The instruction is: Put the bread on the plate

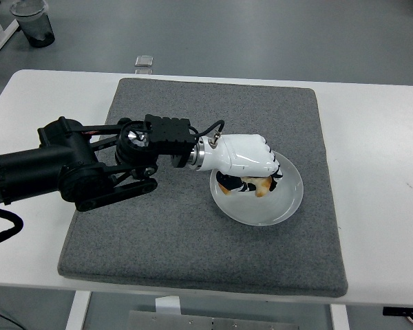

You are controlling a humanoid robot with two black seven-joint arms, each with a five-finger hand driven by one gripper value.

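Left hand point(246, 157) w/ fingers point(270, 180) curled round bread point(256, 184), gripping it. Bread tucked under fingers, low over plate point(282, 206), at plate's far-left part. Gray mat point(193, 234) under plate, on white table point(378, 172).

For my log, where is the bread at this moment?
In the head view, the bread is right of centre, held in the left hand over the plate, on the grey mat.

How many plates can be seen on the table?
1. The plate lies on the right half of the grey mat. The left hand holds the bread over it and covers part of it.
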